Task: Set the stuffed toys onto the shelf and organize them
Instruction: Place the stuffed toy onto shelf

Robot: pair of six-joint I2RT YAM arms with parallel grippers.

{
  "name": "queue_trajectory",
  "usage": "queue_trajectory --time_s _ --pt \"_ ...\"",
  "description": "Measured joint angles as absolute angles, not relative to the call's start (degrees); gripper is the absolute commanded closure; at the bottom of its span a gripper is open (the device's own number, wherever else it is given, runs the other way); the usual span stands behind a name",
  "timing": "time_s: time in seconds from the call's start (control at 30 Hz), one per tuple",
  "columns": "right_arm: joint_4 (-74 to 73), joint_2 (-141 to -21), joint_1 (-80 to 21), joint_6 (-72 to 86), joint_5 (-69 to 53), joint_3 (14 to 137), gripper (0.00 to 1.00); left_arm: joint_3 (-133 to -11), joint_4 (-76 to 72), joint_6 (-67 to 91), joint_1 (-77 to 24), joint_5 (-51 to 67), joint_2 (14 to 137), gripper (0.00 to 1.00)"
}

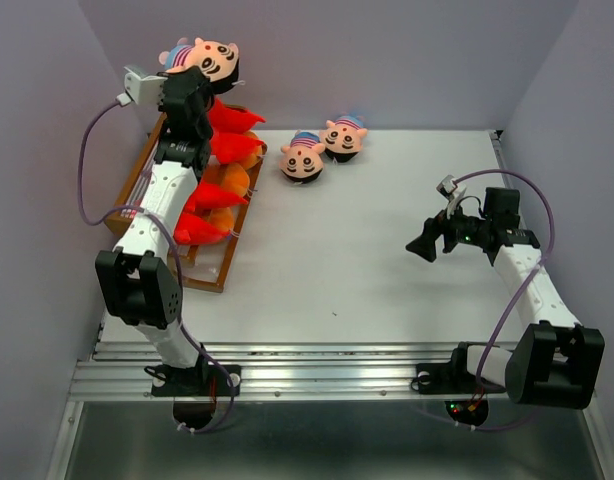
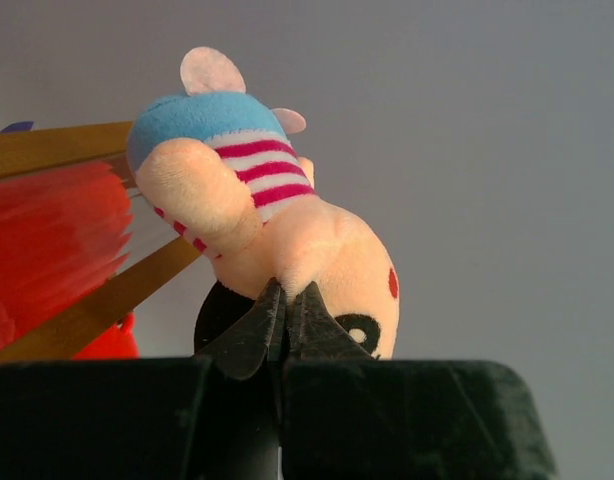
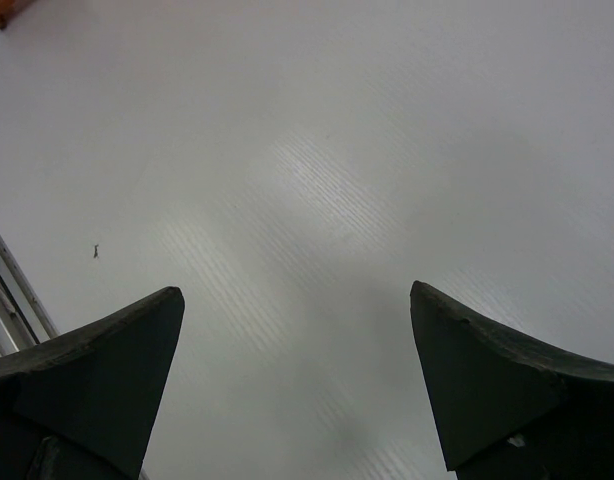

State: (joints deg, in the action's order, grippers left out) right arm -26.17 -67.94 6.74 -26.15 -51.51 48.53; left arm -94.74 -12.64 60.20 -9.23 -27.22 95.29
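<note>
My left gripper (image 2: 288, 292) is shut on a pinch of plush at the face of a peach doll with a striped shirt and blue trousers (image 2: 277, 230). In the top view this doll hangs over the far end of the shelf (image 1: 219, 278), with the left gripper (image 1: 195, 82) just under it. Red toys (image 1: 233, 118) and orange toys (image 1: 234, 180) lie in rows on the shelf's tiers. Two more dolls lie on the table to the right of the shelf. My right gripper (image 1: 424, 245) stands open over bare table, its fingers (image 3: 107, 350) wide apart with nothing between them.
The shelf's wooden rail (image 2: 57, 148) and a blurred red toy (image 2: 47, 240) fill the left of the left wrist view. Grey walls close in the table on the left, back and right. A metal rail (image 1: 317, 372) runs along the near edge.
</note>
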Motion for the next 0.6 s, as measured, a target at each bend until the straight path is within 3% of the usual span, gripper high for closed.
queue_trajectory --time_s 0.6 --pt "-26.17 -67.48 6.74 -26.17 -51.68 48.53 0.0 -102.91 -6.48 65.43 -7.38 -33.01 103.66 1.0"
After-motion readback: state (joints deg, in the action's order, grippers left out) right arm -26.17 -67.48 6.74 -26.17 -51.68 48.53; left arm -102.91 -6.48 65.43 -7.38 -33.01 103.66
